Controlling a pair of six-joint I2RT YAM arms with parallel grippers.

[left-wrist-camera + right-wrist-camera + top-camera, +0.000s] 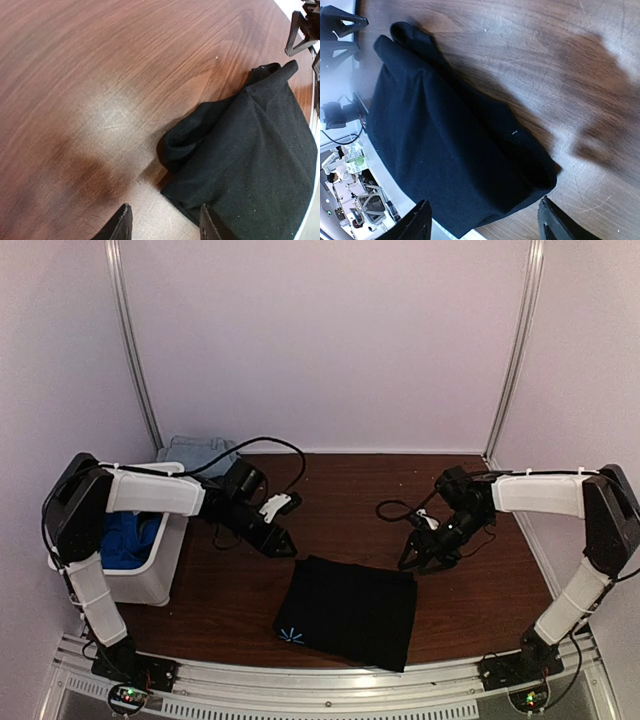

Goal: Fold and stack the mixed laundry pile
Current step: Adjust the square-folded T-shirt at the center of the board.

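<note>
A large black cloth lies folded into a rough square on the brown table, with a small light-blue mark at its near left corner. My left gripper hovers just off the cloth's far left corner, open and holding nothing. In the left wrist view that gripper spans bare table, with the cloth's rumpled corner beside its right finger. My right gripper is open over the far right corner. The right wrist view shows this gripper above the cloth's folded edge. Bright royal-blue fabric fills the bin.
A white plastic bin stands at the table's left edge, under the left arm. A pale grey-blue piece lies behind it against the back wall. Black cables trail over the far half of the table.
</note>
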